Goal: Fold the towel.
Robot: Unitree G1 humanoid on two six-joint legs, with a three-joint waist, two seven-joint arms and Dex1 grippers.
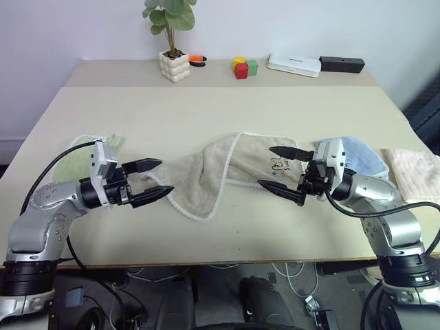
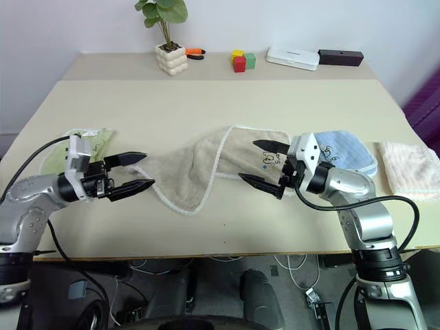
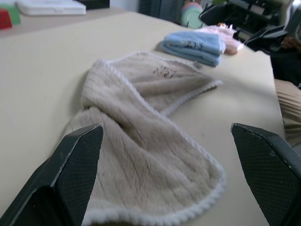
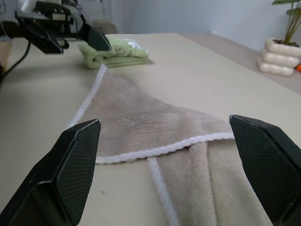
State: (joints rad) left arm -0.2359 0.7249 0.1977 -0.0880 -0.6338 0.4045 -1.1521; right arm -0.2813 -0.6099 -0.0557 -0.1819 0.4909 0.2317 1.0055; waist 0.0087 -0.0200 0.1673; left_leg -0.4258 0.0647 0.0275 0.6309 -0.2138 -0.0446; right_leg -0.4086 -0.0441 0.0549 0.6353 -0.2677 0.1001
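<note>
Towel (image 1: 220,172) lies crumpled between both open jaws.

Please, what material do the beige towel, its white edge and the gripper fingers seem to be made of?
The towel looks like soft plush terry cloth: matte, with fuzzy ribbed pile. Its white edging seems to be stitched yarn, forming a bumpy cord. The left gripper fingers look like matte black plastic or rubber with a fine dotted grip texture.

Beige towel (image 1: 213,175) with white edging, rumpled and partly folded over itself, small dark print showing, near the desk's front edge
</note>
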